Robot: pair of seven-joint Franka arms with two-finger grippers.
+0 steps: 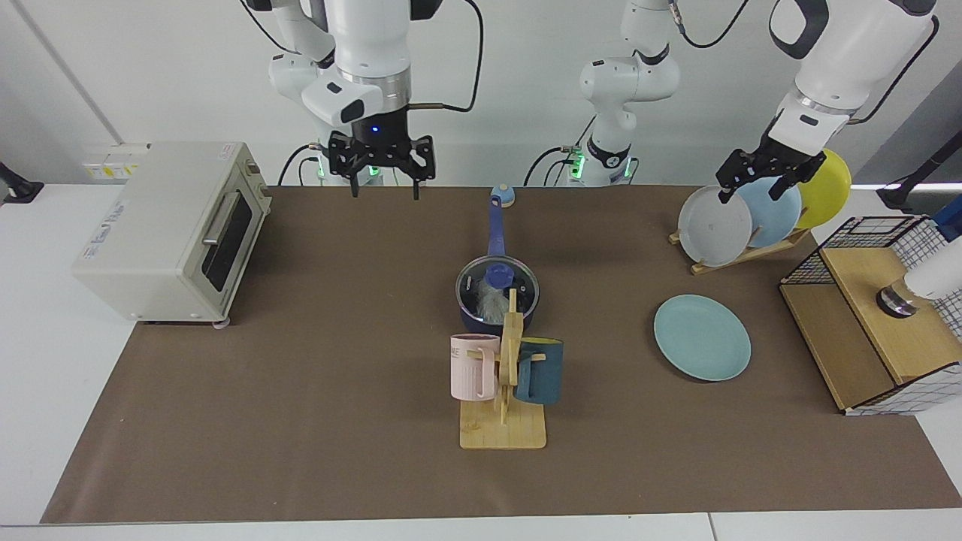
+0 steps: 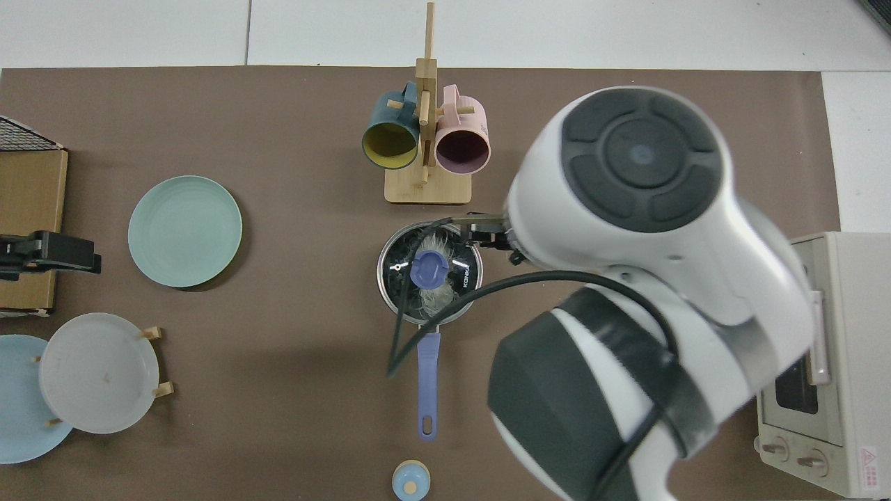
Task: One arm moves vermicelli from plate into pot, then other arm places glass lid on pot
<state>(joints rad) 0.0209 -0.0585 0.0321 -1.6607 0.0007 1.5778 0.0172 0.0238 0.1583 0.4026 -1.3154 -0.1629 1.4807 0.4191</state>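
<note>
The dark pot stands mid-table, its blue handle pointing towards the arm bases. The glass lid with a blue knob rests on it. White vermicelli shows through the glass. The teal plate lies bare. My right gripper hangs open and holds nothing, high at the back, well away from the pot. My left gripper waits open above the plate rack.
A wooden mug stand with a pink and a teal mug stands just in front of the pot. A toaster oven, a rack of plates, a wire-sided wooden box and a small blue knob-like object ring the mat.
</note>
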